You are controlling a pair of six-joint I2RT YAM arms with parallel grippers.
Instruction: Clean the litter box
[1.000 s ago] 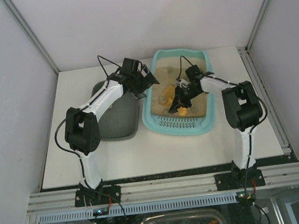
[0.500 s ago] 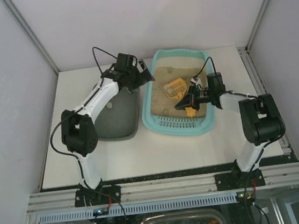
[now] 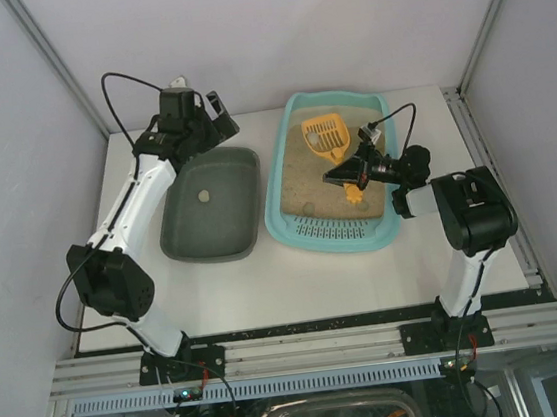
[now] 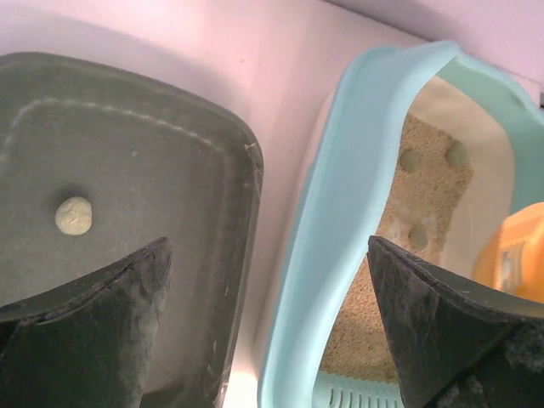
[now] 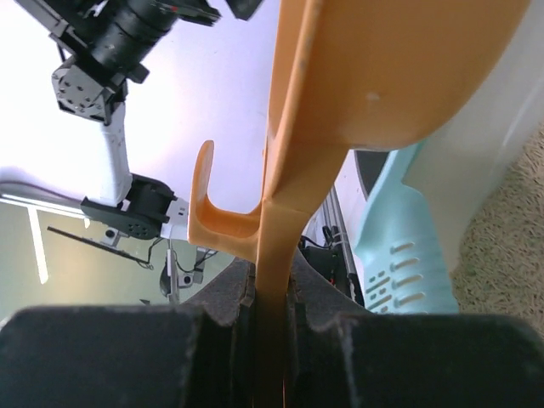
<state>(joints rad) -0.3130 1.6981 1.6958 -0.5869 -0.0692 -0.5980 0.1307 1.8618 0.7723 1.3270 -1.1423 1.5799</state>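
Note:
The light-turquoise litter box (image 3: 276,205) lies right of centre, with beige sand (image 3: 301,186) and a slotted grate (image 3: 336,227) at its near end. My right gripper (image 3: 348,174) hovers over the sand, shut on the handle of an orange scoop (image 3: 325,135) whose slotted head points to the far end. In the right wrist view the handle (image 5: 274,255) is pinched tight between the jaws of the gripper (image 5: 274,293). My left gripper (image 3: 216,115) is open and empty above the far end of a grey tray. Round clumps (image 4: 410,160) sit in the sand.
A dark grey-green tray (image 3: 174,243) sits left of the litter box, almost touching it, and holds one pale clump (image 3: 203,194), which shows in the left wrist view (image 4: 74,215). White walls close off the table at the back and sides.
My left arm has swung left and back, away from the litter box's left rim, uncovering the grey tray. The right gripper rose, and the scoop head moved toward the far end.

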